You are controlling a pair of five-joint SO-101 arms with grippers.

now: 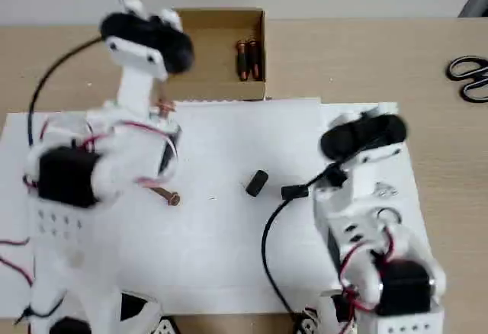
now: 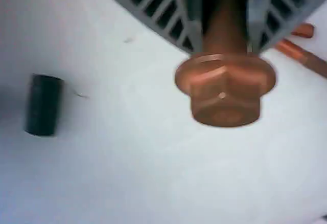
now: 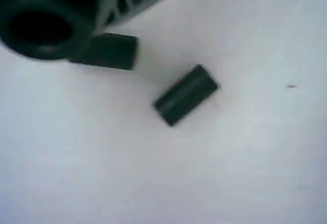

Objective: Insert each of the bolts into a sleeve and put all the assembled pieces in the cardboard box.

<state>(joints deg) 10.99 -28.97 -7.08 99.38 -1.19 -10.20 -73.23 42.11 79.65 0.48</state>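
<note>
My left gripper [image 2: 225, 24] is shut on a copper bolt [image 2: 222, 88] and holds it just above the white sheet, flanged head outward; the high view has this bolt [image 1: 169, 196] left of centre. A loose black sleeve [image 1: 257, 183] lies mid-sheet, also seen as the sleeve [image 2: 43, 105] and the sleeve [image 3: 186, 101]. My right gripper [image 1: 297, 192] is shut on another black sleeve [image 3: 41, 27], its bore open toward the camera, close beside the loose one. More loose bolts [image 1: 164, 107] lie on the sheet's left-middle part, by my left arm. The cardboard box [image 1: 200, 25] holds two assembled pieces [image 1: 248, 59].
A white paper sheet [image 1: 229, 258] covers the work area on the wooden table. Scissors [image 1: 469, 75] lie at the far right edge. Cables from both arms trail over the sheet near the front.
</note>
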